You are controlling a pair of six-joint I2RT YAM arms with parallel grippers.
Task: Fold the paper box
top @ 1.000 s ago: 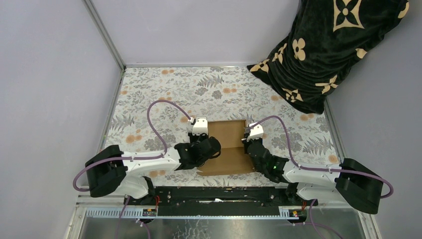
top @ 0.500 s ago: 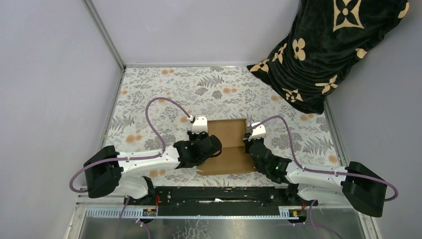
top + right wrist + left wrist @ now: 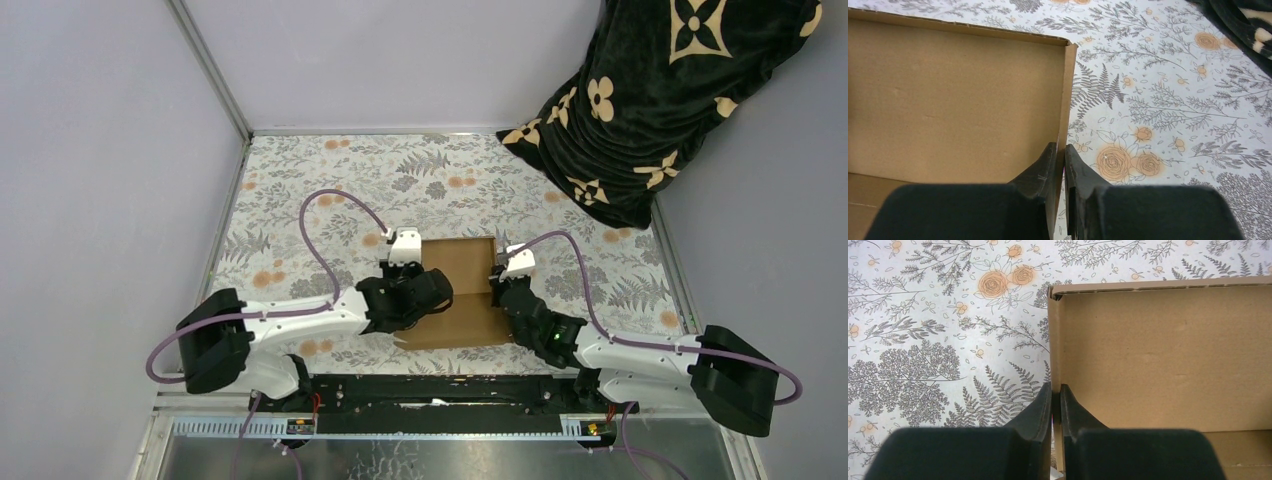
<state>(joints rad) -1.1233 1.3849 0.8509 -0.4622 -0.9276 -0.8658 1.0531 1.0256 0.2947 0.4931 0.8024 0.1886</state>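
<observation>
Paper box (image 3: 462, 270), partly erected, at the middle of the worktop's (image 3: 330, 190) near edge. My left end effector (image 3: 1055, 402) pinches its left side wall, and my right end effector (image 3: 1062, 162) pinches the right wall. The cardboard looks light, thin and stiff across its panels, but probably creases under a hard squeeze. The upright wall edges seem the safest holds.

paper box (image 3: 1158, 355) matt brown cardboard, faintly rough; tabletop cover (image 3: 330, 190) smooth, floral print; blanket (image 3: 660, 100) plush black cloth.
</observation>
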